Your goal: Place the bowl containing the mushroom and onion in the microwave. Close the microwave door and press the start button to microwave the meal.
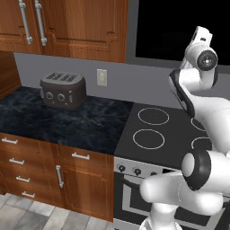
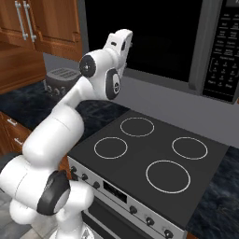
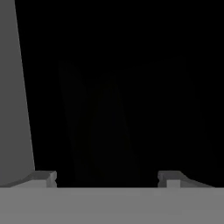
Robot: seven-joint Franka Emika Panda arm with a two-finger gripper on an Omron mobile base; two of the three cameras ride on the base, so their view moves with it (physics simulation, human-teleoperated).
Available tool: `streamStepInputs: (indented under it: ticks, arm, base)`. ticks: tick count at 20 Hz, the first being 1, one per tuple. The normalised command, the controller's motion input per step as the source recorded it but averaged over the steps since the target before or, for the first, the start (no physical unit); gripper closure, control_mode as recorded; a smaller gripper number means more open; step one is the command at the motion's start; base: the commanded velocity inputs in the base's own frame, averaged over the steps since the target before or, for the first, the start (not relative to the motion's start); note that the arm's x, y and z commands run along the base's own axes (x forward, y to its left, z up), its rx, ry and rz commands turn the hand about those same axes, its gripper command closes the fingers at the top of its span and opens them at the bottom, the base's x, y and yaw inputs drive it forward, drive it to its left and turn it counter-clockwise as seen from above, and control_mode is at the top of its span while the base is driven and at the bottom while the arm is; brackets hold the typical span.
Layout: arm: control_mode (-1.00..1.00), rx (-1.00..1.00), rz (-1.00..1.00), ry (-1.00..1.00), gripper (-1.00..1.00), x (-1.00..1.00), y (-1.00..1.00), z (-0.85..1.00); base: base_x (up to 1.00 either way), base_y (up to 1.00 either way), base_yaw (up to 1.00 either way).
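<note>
From the left base view, the arm reaches up over the stove (image 1: 166,130) and to the front of the shut microwave (image 1: 179,27) above it. The toaster (image 1: 63,90) stands on the counter (image 1: 81,121) well to the left of the stove, out of the arm's way. The hand itself is in front of the door's dark glass here.

From the right base view, the wrist is in front of the closed black door of the microwave above the stove's back edge, and the keypad strip (image 2: 225,51) sits at the right side of that door. I cannot make out the bowl in this picture (the glass is too dark to tell whether it rests inside). The stove top below is bare of pots, so there is free room under the arm for drawing back.

In the hand view, the gripper (image 3: 107,178) looks into blackness, its fingertips (image 3: 43,178) standing wide apart with nothing between them. A grey strip (image 3: 13,87) runs close along one side, probably the door's frame.

My judgement: the placing and closing steps are done. The next move calls for backing straight away, keeping off the door and its frame, then pressing start.
</note>
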Motion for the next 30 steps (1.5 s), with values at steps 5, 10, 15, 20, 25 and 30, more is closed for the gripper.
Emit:
streamStepInputs:
  ticks: [5, 10, 15, 20, 25, 30]
  arm:
    - [-1.0, -0.03, 0.0, 0.12, -1.0, -0.91, -0.02, 0.83]
    - [-1.0, -0.01, 0.0, 0.15, -1.0, -1.0, -0.22, 0.39]
    - [-1.0, 0.0, 0.0, 0.03, -1.0, -1.0, -0.66, -0.09]
    - [-1.0, 0.03, 0.01, -0.04, -1.0, -1.0, -0.68, -0.26]
    - [-1.0, 0.0, 0.03, -0.02, -1.0, -0.97, -0.47, -0.17]
    - [-1.0, -0.05, 0.0, 0.12, -1.0, -0.7, -0.24, -0.03]
  base:
    - [0.0, 0.0, 0.0]
    - [0.0, 0.0, 0.0]
    - [0.0, 0.0, 0.0]
    - [0.0, 0.0, 0.0]
    - [0.0, 0.0, 0.0]
    - [0.0, 0.0, 0.0]
